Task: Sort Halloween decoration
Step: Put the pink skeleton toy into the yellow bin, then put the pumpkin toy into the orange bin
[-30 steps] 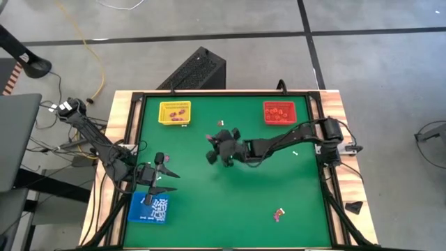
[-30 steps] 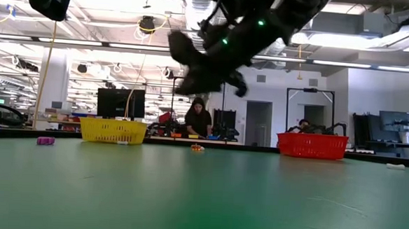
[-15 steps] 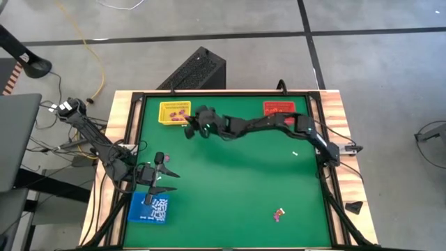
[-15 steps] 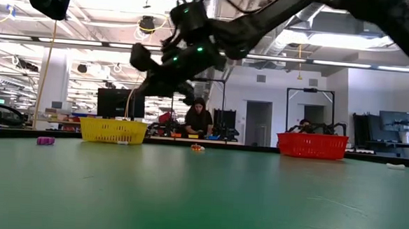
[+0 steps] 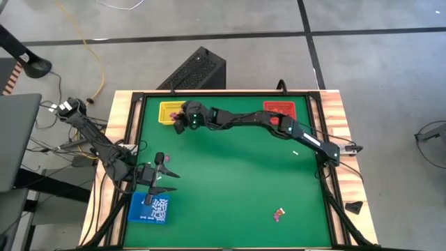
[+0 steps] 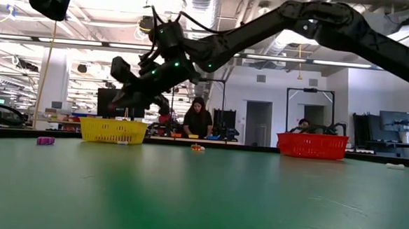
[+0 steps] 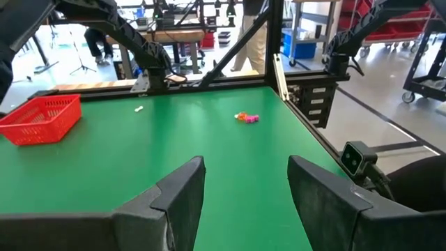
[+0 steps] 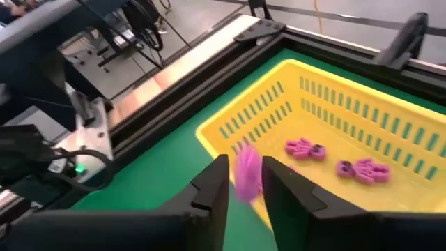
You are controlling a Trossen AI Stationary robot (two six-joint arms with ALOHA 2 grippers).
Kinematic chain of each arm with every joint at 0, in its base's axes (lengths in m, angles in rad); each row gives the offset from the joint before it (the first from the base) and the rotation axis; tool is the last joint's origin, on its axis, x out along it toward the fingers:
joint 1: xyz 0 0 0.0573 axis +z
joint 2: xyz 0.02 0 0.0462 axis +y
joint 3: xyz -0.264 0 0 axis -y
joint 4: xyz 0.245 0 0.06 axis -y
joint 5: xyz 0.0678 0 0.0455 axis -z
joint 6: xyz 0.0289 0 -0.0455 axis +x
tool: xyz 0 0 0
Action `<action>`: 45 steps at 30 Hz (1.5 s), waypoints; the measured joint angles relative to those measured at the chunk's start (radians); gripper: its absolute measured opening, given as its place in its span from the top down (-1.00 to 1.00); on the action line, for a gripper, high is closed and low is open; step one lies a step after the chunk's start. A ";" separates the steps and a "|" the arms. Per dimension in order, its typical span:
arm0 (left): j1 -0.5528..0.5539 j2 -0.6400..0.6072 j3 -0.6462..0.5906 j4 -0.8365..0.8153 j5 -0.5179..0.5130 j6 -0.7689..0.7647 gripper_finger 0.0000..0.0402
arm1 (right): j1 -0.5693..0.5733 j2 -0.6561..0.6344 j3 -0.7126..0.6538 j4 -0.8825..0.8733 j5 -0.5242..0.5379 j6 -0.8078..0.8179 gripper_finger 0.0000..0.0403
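My right gripper (image 8: 245, 183), now letting go of a purple-pink plastic trinket (image 8: 247, 173), has swung from mid-table to the yellow slotted tray (image 8: 390, 143); left gripper (image 7: 244, 183) waits, fingers spread, over the blue tray (image 5: 136, 210)

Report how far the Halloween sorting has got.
Done: trinkets already lie in the yellow tray, red tray and blue tray. In hand: the right gripper is letting go of a purple trinket at the yellow tray. Left: loose trinkets remain on the table.
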 joint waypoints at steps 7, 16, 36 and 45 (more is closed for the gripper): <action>0.000 0.000 0.000 -0.005 0.000 -0.001 0.02 | -0.023 0.001 0.000 -0.037 -0.015 0.006 0.16; 0.000 0.000 0.000 -0.008 0.000 -0.008 0.02 | -0.036 -0.084 0.000 -0.194 -0.115 -0.043 0.06; 0.000 0.000 0.000 -0.034 -0.003 -0.071 0.02 | 0.577 -0.557 0.001 -1.516 -0.026 0.212 0.17; 0.000 0.000 0.000 -0.033 -0.006 -0.099 0.02 | 1.013 -0.554 -0.103 -1.529 0.058 0.514 0.17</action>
